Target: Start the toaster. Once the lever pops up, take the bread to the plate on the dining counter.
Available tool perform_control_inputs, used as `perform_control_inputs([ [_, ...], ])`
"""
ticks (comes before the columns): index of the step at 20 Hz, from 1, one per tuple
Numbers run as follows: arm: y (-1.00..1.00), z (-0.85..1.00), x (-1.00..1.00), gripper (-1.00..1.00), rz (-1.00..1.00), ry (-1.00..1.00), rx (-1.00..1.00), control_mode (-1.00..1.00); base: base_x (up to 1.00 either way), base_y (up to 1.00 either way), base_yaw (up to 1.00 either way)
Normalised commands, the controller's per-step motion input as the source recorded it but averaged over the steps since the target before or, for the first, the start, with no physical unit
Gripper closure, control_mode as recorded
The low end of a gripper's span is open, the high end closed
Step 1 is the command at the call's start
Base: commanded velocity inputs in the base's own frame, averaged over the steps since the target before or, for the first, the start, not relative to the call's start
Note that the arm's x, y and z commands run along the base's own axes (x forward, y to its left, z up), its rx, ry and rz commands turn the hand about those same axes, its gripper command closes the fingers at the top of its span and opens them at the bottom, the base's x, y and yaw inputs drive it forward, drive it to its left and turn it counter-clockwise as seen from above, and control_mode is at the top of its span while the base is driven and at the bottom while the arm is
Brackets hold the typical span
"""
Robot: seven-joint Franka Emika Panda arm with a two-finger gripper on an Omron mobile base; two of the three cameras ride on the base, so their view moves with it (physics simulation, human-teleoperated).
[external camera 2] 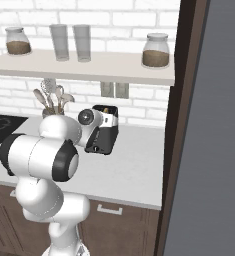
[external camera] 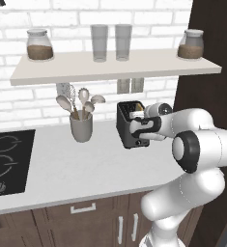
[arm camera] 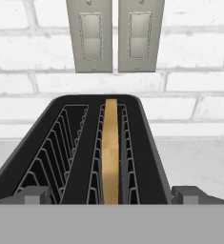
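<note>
Two cameras sit behind the arm, one on its left and one on its right. Both look forward and down at the same worktop [external camera: 86, 164], toaster [external camera: 127, 126] and shelf [external camera: 110, 67]. The hand camera is very close, looking down into the toaster's slots toward the brick wall [arm camera: 194, 47].

Toaster [external camera: 129, 126] on the table [external camera: 86, 164], near the far wall; bread [arm camera: 111, 152] upright in its right slot. Utensil holder [external camera: 81, 126] to the left, cooktop [external camera: 8, 161] farther left. Shelf [external camera: 115, 67] above, bearing jars and two glasses. Wall switches [arm camera: 116, 35] behind the toaster.
</note>
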Motion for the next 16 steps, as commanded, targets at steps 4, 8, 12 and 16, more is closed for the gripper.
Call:
perform_control_inputs([
  [4, 0.0, 0.0, 0.0, -1.0, 0.0, 0.0, 0.0, -1.0, 0.0, 0.0, 0.0],
  [8, 0.0, 0.0, 0.0, -1.0, 0.0, 0.0, 0.0, -1.0, 0.0, 0.0, 0.0],
  [12, 0.0, 0.0, 0.0, -1.0, 0.0, 0.0, 0.0, -1.0, 0.0, 0.0, 0.0],
  [16, 0.0, 0.0, 0.0, -1.0, 0.0, 0.0, 0.0, -1.0, 0.0, 0.0, 0.0],
])
